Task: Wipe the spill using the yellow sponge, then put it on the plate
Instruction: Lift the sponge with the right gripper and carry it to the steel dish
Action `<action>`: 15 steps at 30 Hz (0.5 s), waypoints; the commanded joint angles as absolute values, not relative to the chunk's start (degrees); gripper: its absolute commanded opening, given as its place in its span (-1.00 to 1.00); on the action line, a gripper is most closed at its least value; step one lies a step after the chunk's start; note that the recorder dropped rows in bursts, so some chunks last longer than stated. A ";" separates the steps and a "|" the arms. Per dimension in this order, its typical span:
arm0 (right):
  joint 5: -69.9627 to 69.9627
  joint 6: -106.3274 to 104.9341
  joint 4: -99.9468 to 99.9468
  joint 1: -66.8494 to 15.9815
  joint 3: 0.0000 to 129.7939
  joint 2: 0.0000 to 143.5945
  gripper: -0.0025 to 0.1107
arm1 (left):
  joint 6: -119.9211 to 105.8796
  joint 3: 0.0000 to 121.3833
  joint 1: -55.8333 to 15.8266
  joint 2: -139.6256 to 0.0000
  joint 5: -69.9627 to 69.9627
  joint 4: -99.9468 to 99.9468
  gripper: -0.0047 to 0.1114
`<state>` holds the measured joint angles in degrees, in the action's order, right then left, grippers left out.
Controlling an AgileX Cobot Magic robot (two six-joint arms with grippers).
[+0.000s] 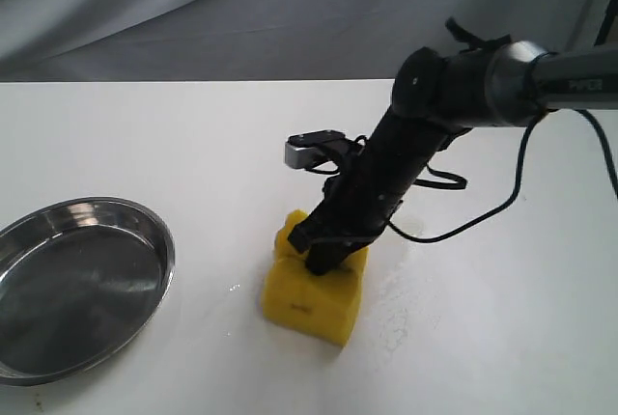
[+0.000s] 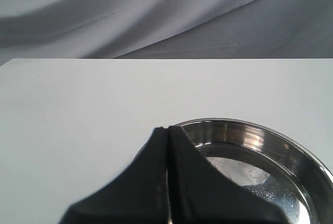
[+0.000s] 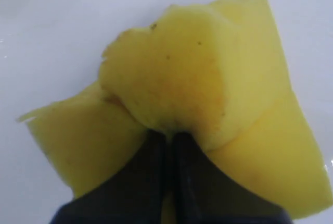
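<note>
The yellow sponge sits on the table, squeezed between the right gripper jaws and puffing up around them. The plate lies well off to one side of those jaws, by the left gripper, which is closed and empty.

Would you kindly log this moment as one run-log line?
right gripper: shut on yellow sponge, sponge on table | left gripper: shut, empty, near plate | plate: without sponge
</note>
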<state>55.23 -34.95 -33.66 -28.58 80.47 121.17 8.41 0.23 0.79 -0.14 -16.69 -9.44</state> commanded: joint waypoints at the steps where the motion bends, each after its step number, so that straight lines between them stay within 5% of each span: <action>1: 57.26 -35.93 -35.35 -32.26 80.06 121.34 -0.96 | 8.87 0.00 0.54 0.00 -16.29 -9.53 -0.92; 15: 55.00 -42.27 -44.32 -32.75 80.06 105.42 -0.96 | 8.87 0.00 0.54 0.00 -16.29 -9.53 -0.92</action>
